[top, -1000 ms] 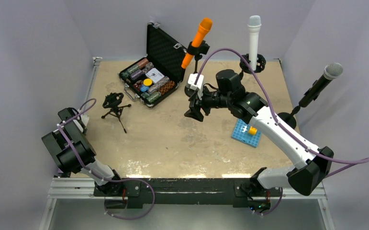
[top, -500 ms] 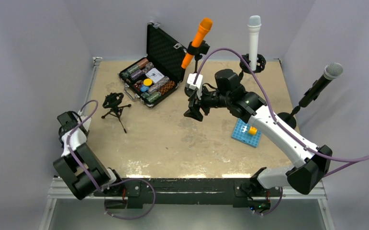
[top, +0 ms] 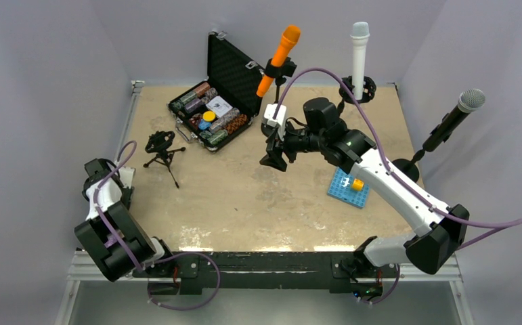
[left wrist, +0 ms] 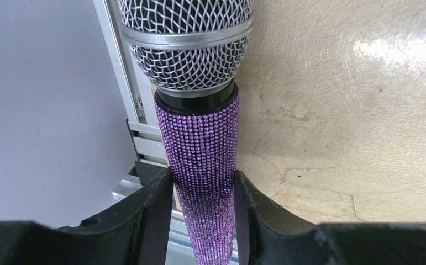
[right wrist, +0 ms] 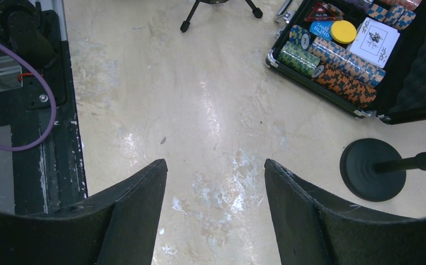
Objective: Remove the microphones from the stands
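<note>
We judge the main step done. The purple glitter microphone (left wrist: pixel 202 138) is out of its holder, and the small tripod stand (top: pixel 164 149) on the left of the surface (top: pixel 244 196) has nothing in its clip. What seems left is to set the microphone down and let go, if the task asks for that. The orange microphone (top: pixel 281 54), the white microphone (top: pixel 359 51) and the black microphone (top: pixel 455 115) sit in their own stands, and we cannot say whether they count.

In the left wrist view, the left fingers (left wrist: pixel 152 215) pinch the sparkly handle from both sides, well below the mesh head, which points away from the wrist. The handle touches both fingers and lies by the surface's left edge, beside the metal rail (left wrist: pixel 136 110). We cannot tell whether it is lifted or resting. The right fingers (right wrist: pixel 136 204) are spread with nothing between them, above the middle of the surface and well apart from the microphone.
</note>
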Available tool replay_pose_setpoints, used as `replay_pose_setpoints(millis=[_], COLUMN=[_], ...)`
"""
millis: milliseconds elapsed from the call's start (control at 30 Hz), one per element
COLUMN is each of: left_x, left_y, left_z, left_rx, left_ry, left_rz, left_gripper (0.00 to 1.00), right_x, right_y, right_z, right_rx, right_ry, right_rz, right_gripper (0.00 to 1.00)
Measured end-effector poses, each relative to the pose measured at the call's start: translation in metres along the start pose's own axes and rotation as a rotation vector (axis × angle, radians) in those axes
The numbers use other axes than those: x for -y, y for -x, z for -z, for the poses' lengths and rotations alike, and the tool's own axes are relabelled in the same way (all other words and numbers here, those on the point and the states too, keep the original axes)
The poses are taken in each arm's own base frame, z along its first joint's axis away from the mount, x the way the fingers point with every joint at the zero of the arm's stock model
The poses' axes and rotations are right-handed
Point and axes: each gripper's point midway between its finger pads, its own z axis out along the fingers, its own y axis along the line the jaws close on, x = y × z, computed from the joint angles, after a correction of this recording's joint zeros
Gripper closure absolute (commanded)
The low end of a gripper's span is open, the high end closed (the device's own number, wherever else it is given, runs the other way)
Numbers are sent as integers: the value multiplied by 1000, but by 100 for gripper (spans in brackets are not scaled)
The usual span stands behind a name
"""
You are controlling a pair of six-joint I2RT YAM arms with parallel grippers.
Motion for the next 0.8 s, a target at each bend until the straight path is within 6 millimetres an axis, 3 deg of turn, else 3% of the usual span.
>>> replay_pose_setpoints(millis=[433, 600, 800], left_x=[7, 13, 14], left_y=[17, 30, 32], left_z=[0, -1, 0], left_rx=[22, 68, 81], left_ry=[-77, -113, -119], left_rz=[76, 97, 108], left_gripper=[100, 71, 48], right_x=[0, 0, 0], right_y=[0, 0, 0], right_z=[0, 0, 0], right_rx=[-1, -1, -1], right_ry=[-2, -1, -1], right_rz=[0, -1, -1], right_gripper=[31, 31, 31])
